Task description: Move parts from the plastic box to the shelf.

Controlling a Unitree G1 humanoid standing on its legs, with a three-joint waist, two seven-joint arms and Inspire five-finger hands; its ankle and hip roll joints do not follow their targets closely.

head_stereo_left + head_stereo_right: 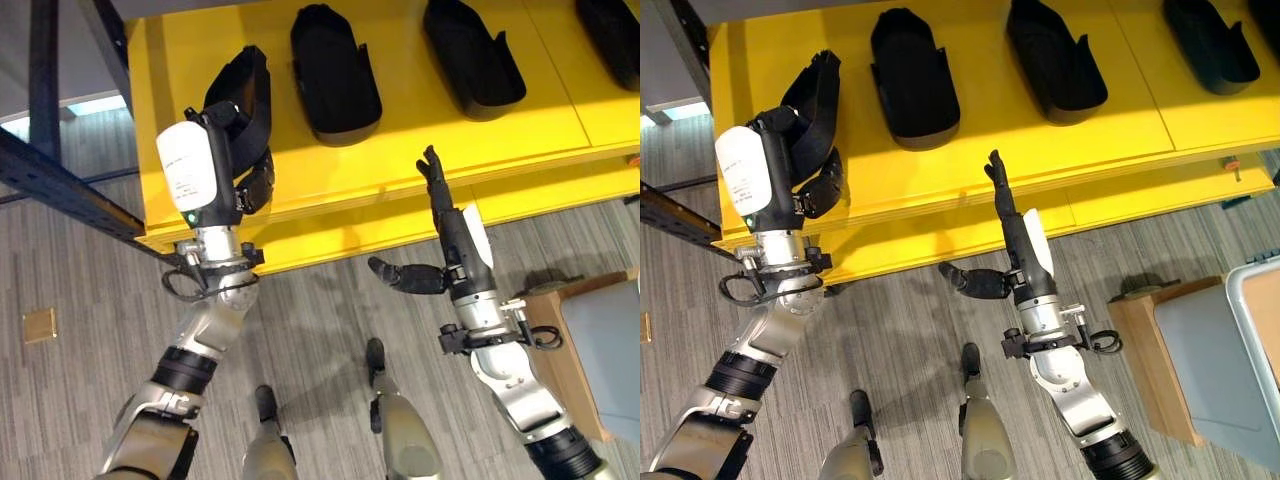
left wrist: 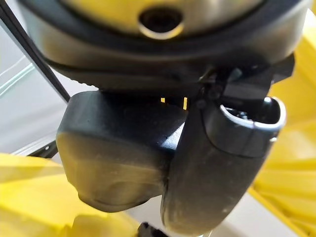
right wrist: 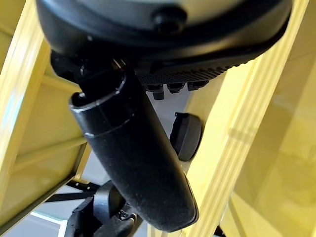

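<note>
The left hand is gripping a black part, fingers curled round it, and is holding it over the left end of the yellow shelf. Four more black parts are lying in a row along that shelf, the nearest just beside the held one. The right hand is hanging empty near the shelf's front edge, fingers straight and thumb sticking out. A grey box is standing at the right on a wooden stand; its contents are hidden, so how many parts are left is unclear.

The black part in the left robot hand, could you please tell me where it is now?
In the left eye view the black part sits at the yellow shelf's left end, gripped by the left robot hand, left of the matching parts.
</note>
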